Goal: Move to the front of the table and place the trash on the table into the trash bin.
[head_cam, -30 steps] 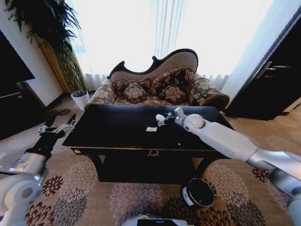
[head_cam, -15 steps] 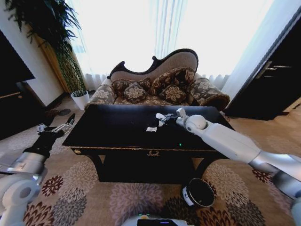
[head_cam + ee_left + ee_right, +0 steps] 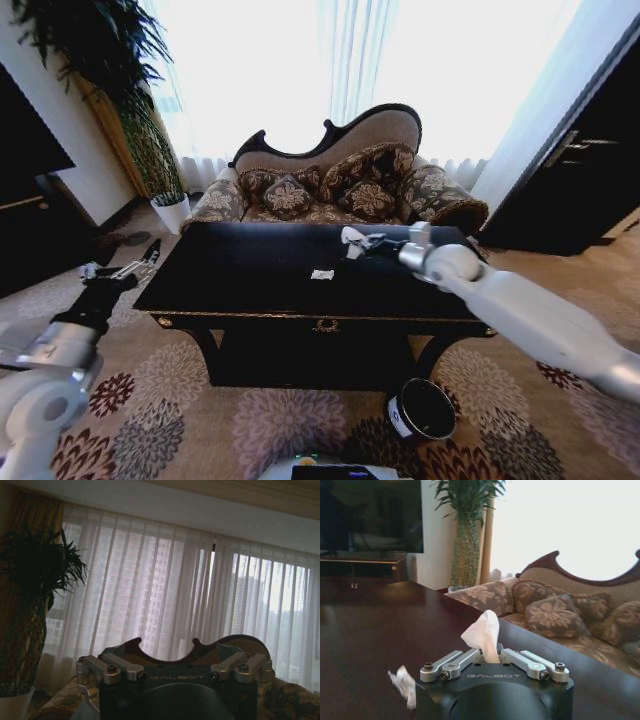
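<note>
Head camera looks down over the table (image 3: 250, 270). Both wrist cameras face outward past their grippers, sharing the sofa (image 3: 560, 605).

Sofa (image 3: 335, 180) w/ sheer curtains (image 3: 300, 70), floral carpet (image 3: 200, 420).

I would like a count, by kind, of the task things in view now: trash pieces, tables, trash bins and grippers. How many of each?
Trash pieces: 2, one white paper scrap lying on the table and one white paper piece held in the right gripper
Table: 1
Trash bin: 1, on the carpet
Grippers: 2, counting the left gripper beside the table
Total: 6
</note>
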